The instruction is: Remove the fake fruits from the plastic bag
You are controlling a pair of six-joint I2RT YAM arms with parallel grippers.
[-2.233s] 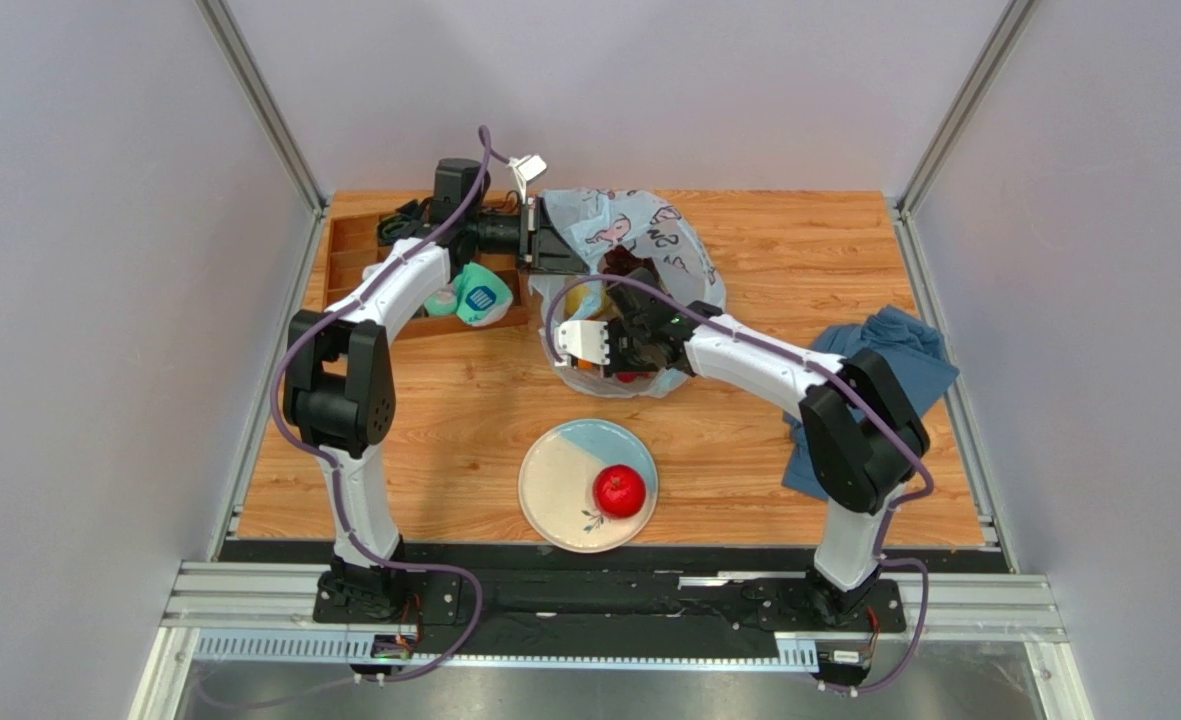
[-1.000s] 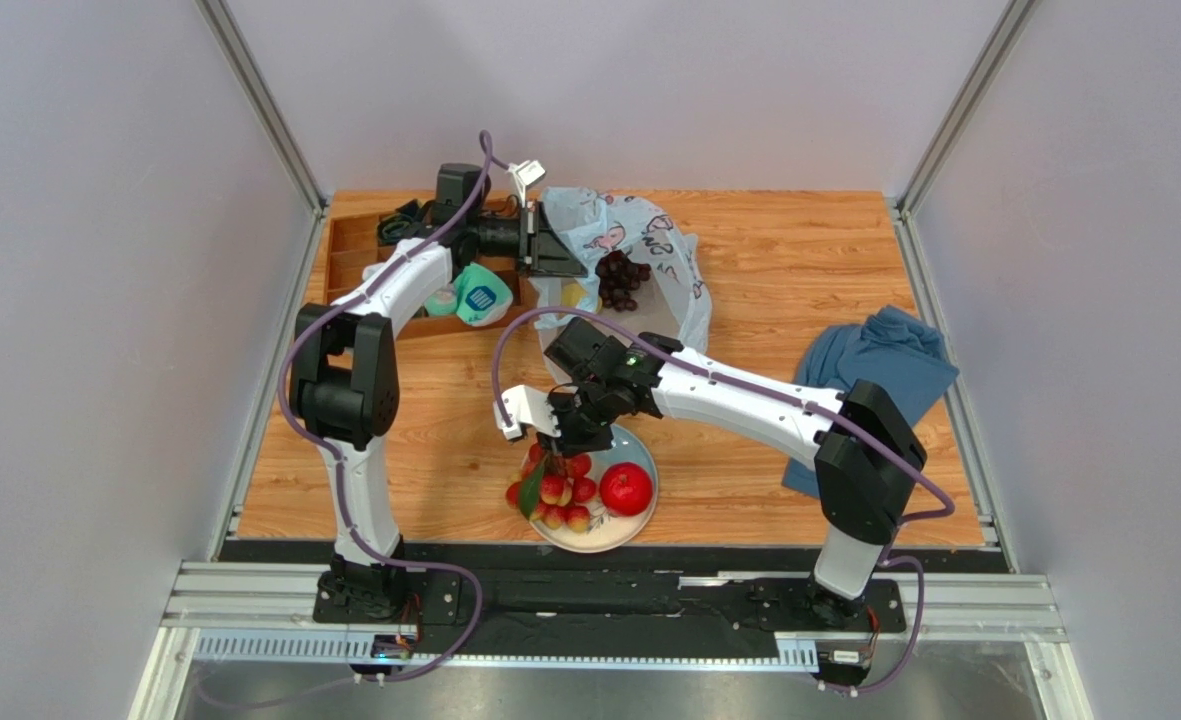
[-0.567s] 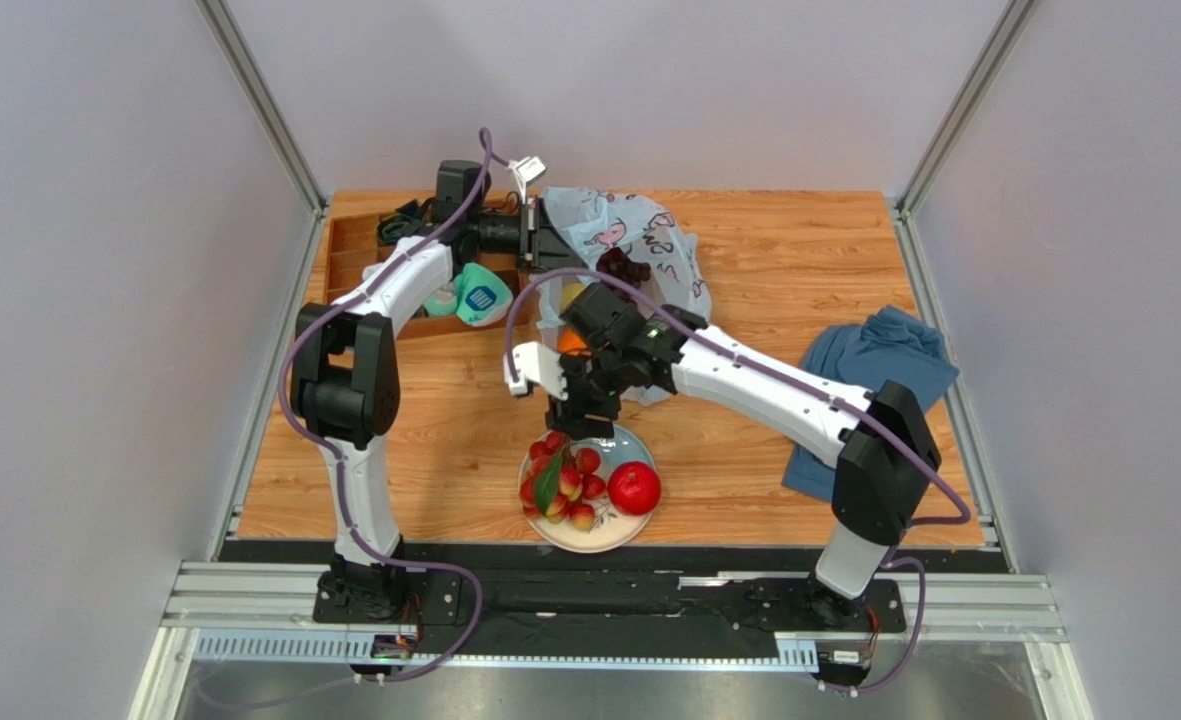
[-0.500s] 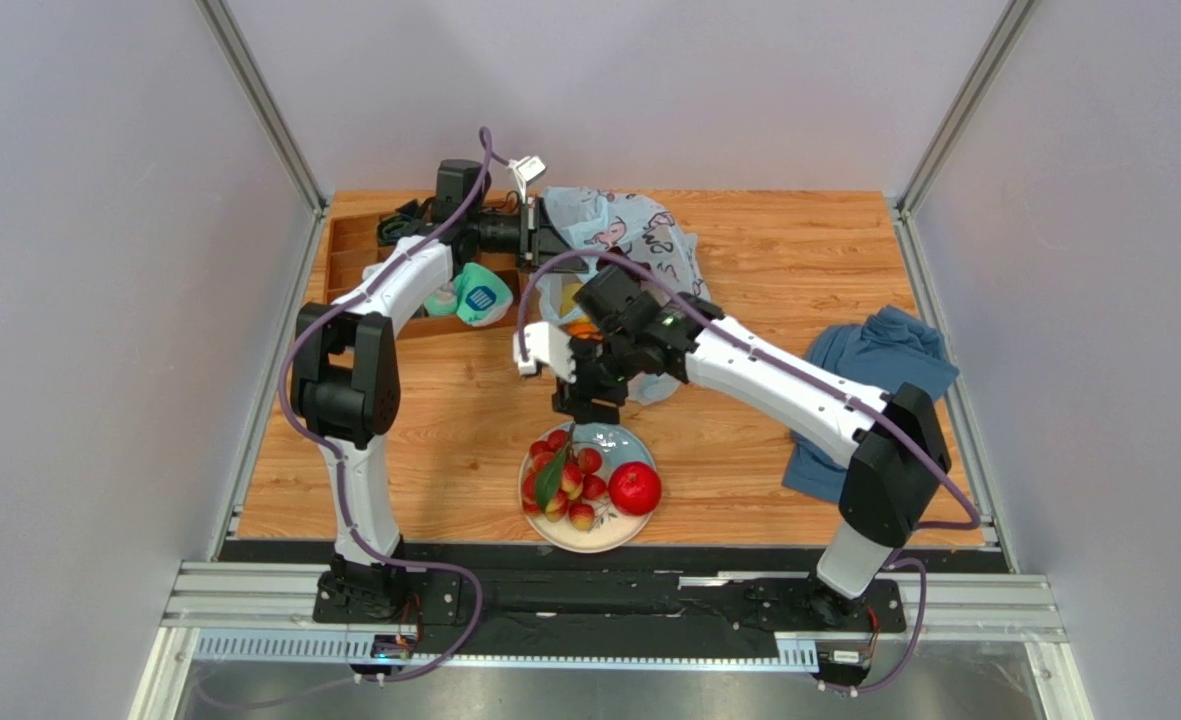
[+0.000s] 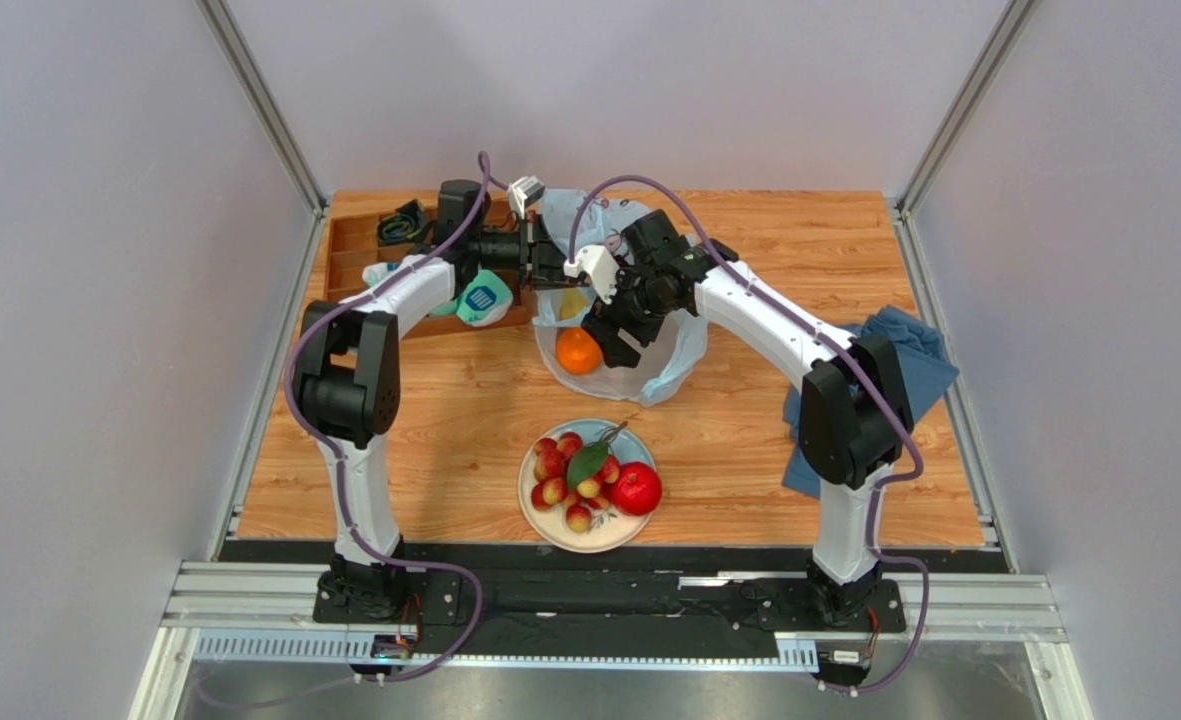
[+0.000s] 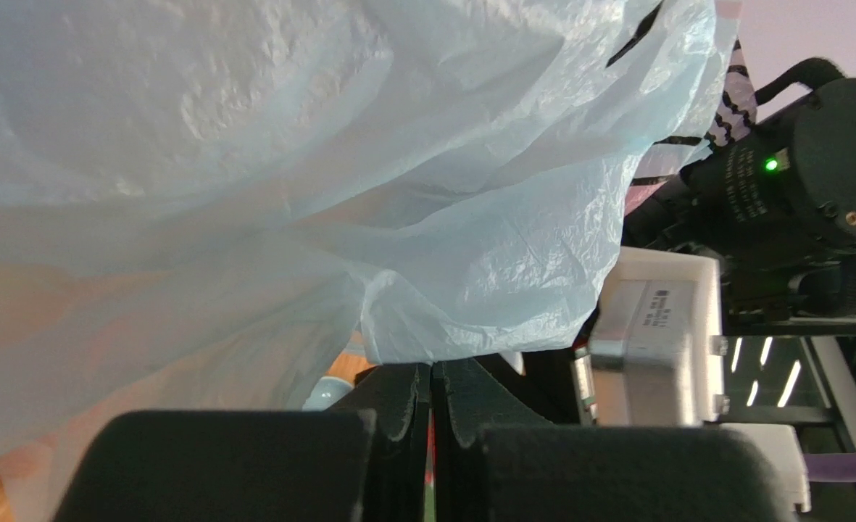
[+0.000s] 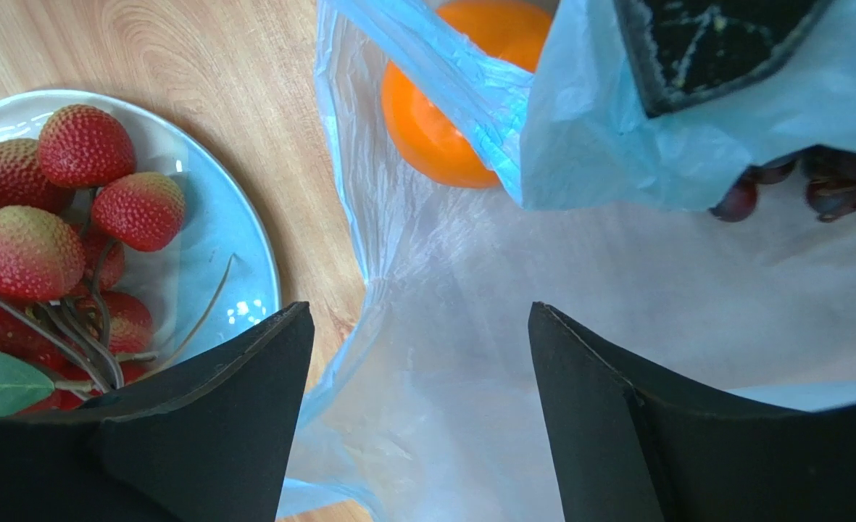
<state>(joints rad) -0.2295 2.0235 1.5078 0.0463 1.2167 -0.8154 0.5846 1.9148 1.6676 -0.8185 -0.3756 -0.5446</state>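
Pale-blue film of the plastic bag [image 5: 668, 357] lies at 12 o'clock from the plate [image 5: 635, 447] on the tabletop [image 5: 446, 435]. The left jaws are pinched shut on a fold of the bag, plain only in the left wrist view. The right jaws stand wide and empty over the bag's mouth. The top view shows the orange [image 5: 578, 351] inside, at the bag's 8 o'clock. Only the right wrist view shows dark grapes [image 7: 835, 194], under a fold. The red apple [image 5: 638, 488] and the red-yellow cluster [image 5: 569, 468] rest on the plate.
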